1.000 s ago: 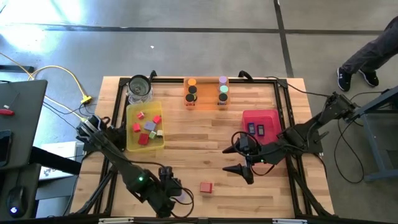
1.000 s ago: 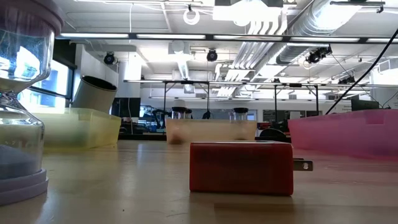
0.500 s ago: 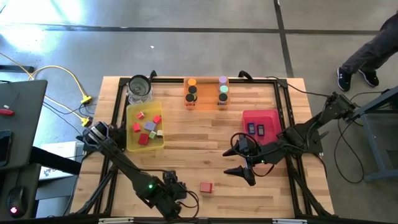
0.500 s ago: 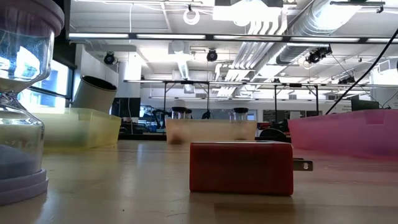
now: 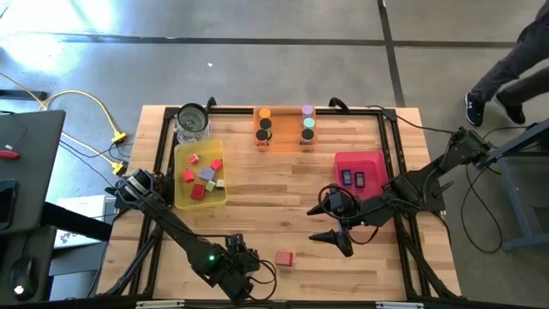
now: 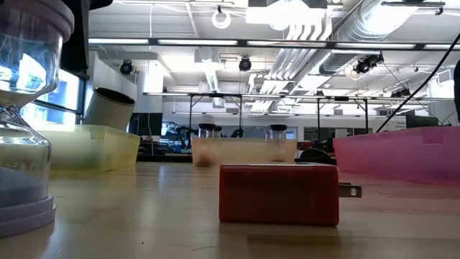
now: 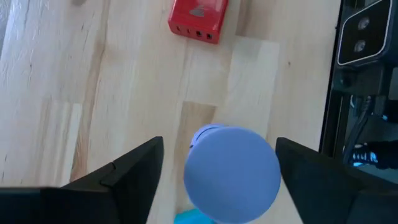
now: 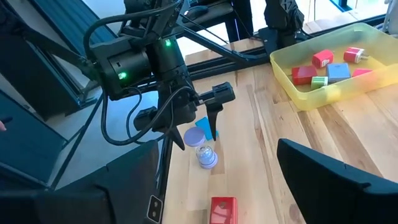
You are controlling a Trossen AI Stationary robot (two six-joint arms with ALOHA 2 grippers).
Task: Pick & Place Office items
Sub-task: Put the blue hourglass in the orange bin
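Left gripper (image 5: 249, 268) has shifted right along the near edge of the tabletop (image 5: 283, 202), toward the red rectangular plastic block with metal prongs (image 5: 284, 257); the block itself has not moved.

1. Position. The left gripper hangs over a small clear cylinder with lavender end caps (image 7: 231, 165), which stands upright at the near edge, just left of the red block. A teal piece (image 8: 202, 127) lies close by it.
2. Jaw state. The left jaws are open and straddle the lavender cap; bare wood shows to the left of it in the wrist view, so nothing is gripped yet.
3. Centring. Bring the cap midway between the jaws before descending. An off-centre approach probably tips the cylinder or rolls it off the edge.
4. Descent. Lower until the jaws bracket the body below the cap, clear of the teal piece, then close gently, because the clear body may be fragile.
5. Right gripper (image 5: 319, 221). It waits over the right half of the tabletop, jaws open and empty, well apart from the work.
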